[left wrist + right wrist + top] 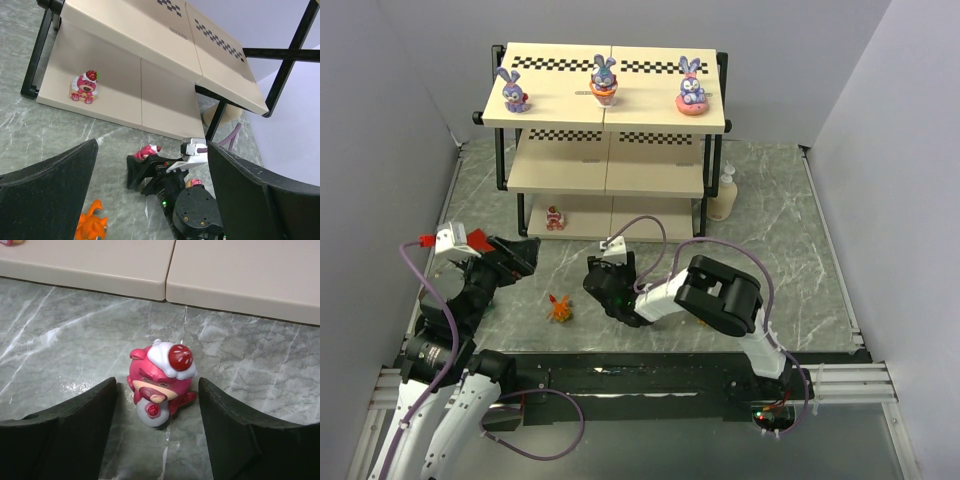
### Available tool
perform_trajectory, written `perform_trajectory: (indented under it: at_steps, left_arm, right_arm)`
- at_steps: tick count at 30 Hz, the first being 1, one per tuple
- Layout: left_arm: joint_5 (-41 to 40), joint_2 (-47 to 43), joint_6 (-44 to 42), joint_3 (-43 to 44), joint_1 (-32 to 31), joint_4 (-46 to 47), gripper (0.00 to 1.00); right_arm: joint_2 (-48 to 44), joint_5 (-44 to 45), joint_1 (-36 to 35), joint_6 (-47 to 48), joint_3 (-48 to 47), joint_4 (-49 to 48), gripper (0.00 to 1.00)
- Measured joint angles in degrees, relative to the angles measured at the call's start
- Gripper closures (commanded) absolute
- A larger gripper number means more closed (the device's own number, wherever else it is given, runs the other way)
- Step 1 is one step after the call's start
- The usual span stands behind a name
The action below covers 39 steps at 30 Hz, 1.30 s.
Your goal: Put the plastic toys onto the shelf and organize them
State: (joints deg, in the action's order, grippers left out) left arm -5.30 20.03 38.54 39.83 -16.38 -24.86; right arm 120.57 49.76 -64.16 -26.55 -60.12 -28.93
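Pale lavender-grey walls (410, 80) close the scene in at the back and on both sides. They box in a table (780, 230) with a grey-green marbled top, glossy enough to catch glints of light, edged along the near side by a black strip.

The shelf (560, 110) stands at the back of the table, left of centre. It has three cream boards in a black frame, with checker strips along the rear of the upper boards. Three purple-blue bunnies (514, 90) (604, 80) (692, 88) stand upright in a spaced row on the top tier. The middle tier shows only bare board.

The right gripper (157, 385) is low over the marble just in front of the bottom board. Its fingers are spread apart on either side of a red-pink figure (160, 382), which stands on the table between them with a sliver of gap on each flank. The left gripper (523, 255) hovers to the left with its fingers spread wide and nothing between them.

A cream pump bottle (724, 195) sits beside the shelf's right end. A second red-pink figure (85, 87) stands on the left part of the bottom tier. An orange spiky creature (560, 309) rests on the open table between the two arms.
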Motion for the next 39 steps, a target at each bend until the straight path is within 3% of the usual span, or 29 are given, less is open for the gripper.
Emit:
perform_trajectory:
  at_steps: [5, 14, 23, 34, 39]
  left_arm:
    - [0.7, 0.0, -0.3, 0.0, 0.0, -0.2, 0.04]
    - [3.5, -3.9, -1.6, 0.0, 0.0, -3.6, 0.04]
    - [5.7, -5.1, -2.0, -0.3, 0.0, -3.7, 0.04]
    - [7.0, -6.4, -2.4, -0.7, 0.0, -3.7, 0.04]
    - [7.0, -6.7, -2.4, -0.7, 0.0, -3.7, 0.04]
  right_arm:
    - [1.2, 2.2, -0.6, -0.7, -1.3, 0.2, 0.22]
    - [1.9, 6.3, -0.7, -11.3, -5.4, 9.3, 0.22]
    - [3.0, 10.3, -0.8, -16.3, -6.3, 11.0, 0.28]
    - [4.7, 15.0, -1.1, -16.0, -5.4, 7.0, 0.44]
    - [5.0, 15.4, -1.2, -13.8, -4.4, 3.4, 0.67]
